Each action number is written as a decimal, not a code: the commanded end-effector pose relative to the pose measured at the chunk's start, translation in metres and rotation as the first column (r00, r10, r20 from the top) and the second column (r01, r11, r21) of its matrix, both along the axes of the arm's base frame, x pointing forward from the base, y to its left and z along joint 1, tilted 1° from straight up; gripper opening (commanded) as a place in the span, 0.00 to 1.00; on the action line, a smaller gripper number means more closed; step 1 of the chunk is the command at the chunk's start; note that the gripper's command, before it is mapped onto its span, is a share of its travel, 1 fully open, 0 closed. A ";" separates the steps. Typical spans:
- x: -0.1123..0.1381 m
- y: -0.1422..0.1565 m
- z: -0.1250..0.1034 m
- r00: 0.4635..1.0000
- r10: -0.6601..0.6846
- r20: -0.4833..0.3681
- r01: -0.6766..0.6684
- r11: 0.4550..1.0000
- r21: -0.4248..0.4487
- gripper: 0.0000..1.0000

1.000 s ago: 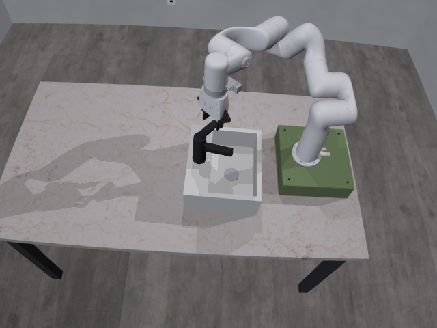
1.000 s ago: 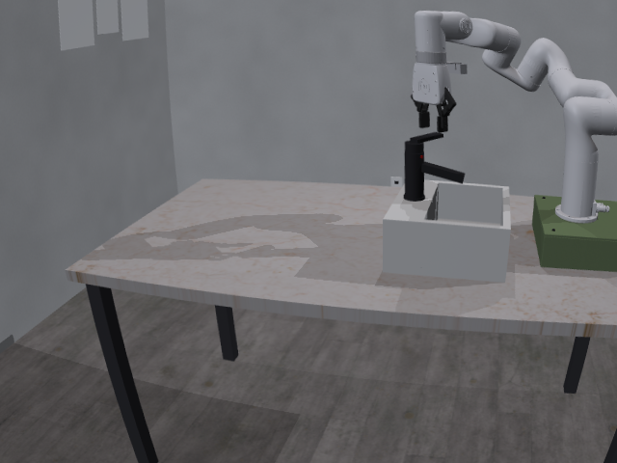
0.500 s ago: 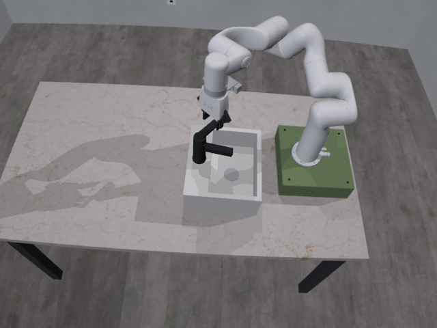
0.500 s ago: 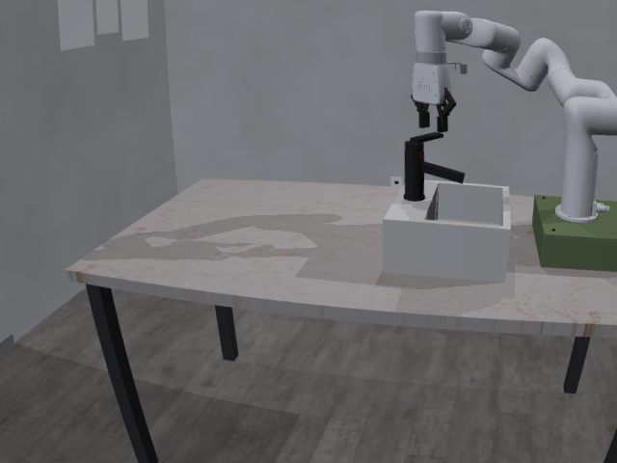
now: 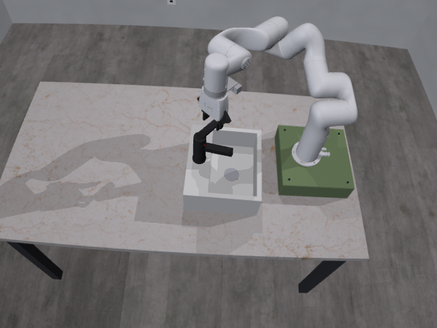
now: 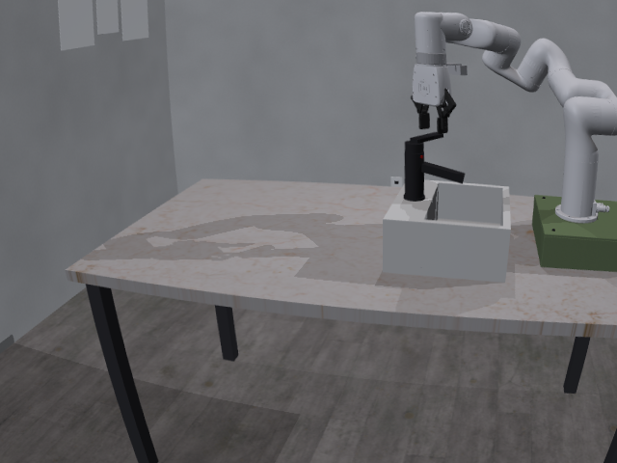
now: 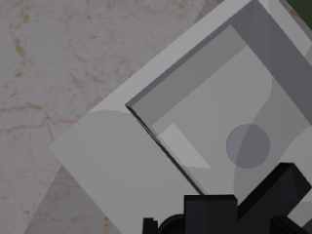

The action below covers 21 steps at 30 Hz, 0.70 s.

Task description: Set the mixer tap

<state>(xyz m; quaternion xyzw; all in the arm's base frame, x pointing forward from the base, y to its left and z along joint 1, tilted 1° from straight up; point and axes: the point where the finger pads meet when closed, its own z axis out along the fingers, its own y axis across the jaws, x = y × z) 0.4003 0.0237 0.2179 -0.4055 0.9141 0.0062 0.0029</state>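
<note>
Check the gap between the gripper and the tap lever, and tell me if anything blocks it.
Nothing visible does. The gripper hangs open directly over the free end of the lever, one finger reaching down to the lever's tip. Only the black tap on the white sink lies below.

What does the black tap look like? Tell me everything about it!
The tap is matte black all over. It has an upright round body standing on the white sink's rim, a straight spout slanting down over the basin, and a flat lever on top, tilted upward. A small red dot shows on its body. The end effector sits open at the lever's tip.
</note>
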 end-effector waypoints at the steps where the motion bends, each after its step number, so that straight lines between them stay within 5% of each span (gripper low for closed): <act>1: 0.001 0.000 -0.002 1.000 0.000 0.004 0.000 1.000 0.001 0.67; 21: 0.001 0.001 -0.021 1.000 0.000 0.004 0.000 1.000 0.001 0.67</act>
